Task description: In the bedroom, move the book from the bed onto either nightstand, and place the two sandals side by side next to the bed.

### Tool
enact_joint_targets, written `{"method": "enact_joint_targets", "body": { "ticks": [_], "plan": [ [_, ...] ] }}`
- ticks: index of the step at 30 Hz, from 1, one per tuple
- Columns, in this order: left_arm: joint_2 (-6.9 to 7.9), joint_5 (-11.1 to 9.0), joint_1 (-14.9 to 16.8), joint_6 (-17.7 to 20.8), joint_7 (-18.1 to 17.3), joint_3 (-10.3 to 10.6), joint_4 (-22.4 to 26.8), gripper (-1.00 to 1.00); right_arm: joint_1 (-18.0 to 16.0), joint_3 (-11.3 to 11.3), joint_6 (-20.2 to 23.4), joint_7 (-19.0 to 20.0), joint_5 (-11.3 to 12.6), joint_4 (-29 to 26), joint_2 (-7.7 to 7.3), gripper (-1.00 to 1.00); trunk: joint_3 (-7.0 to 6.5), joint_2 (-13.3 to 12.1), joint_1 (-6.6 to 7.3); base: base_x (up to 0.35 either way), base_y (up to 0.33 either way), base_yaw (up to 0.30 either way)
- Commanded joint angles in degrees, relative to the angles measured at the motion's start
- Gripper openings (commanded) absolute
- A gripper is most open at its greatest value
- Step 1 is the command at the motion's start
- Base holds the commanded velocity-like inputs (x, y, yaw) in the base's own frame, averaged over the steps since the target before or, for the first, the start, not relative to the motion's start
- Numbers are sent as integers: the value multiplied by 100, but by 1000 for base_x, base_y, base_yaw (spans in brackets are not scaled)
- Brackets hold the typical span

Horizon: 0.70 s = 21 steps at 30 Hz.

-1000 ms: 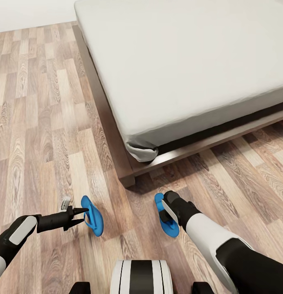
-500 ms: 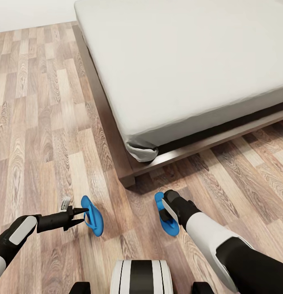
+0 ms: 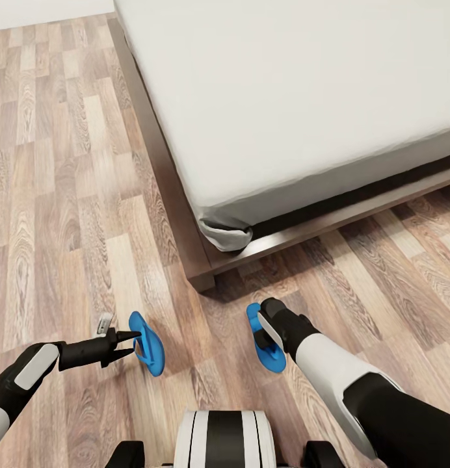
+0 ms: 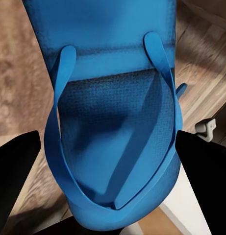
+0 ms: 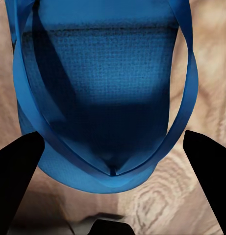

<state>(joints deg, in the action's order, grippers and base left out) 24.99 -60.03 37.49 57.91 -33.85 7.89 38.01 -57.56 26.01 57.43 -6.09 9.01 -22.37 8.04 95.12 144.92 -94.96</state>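
Note:
Two bright blue sandals hang just above the wood floor in front of the bed's near corner. My left gripper (image 3: 134, 344) is shut on the left sandal (image 3: 150, 351), which stands tilted on its edge. In the left wrist view that sandal (image 4: 113, 147) spans the gap between the dark fingers (image 4: 14, 176). My right gripper (image 3: 265, 335) is shut on the right sandal (image 3: 269, 357), seen close up with its straps in the right wrist view (image 5: 103, 107). The bed (image 3: 303, 97) has a bare grey-beige mattress. The book and the nightstand are out of view.
The bed's dark wooden frame corner (image 3: 202, 278) juts toward me between the two sandals. Wood-plank floor (image 3: 62, 195) stretches along the bed's left side, and more floor (image 3: 394, 260) lies to the right along its foot. My base (image 3: 224, 439) shows at the bottom.
The whole head view has shifted a little, so the camera moved: the bed corner and wall edge sit slightly higher in the picture. Both grippers keep the sandals in the same hold.

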Motion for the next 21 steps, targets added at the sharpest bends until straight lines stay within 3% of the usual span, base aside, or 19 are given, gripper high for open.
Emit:
{"method": "enact_joint_targets", "body": {
  "ticks": [1, 21],
  "plan": [
    [6, 18, 4, -1, -44, 20, -4, -100, -5, 40, 20, -51, 64, -4, -1, -100, 3, 1, 1, 0, 0, 0],
    [6, 18, 4, 0, -49, 20, -4, -100, -18, 36, 22, -51, 66, 3, -5, -100, 3, 1, 1, 0, 0, 0]
  ]
}}
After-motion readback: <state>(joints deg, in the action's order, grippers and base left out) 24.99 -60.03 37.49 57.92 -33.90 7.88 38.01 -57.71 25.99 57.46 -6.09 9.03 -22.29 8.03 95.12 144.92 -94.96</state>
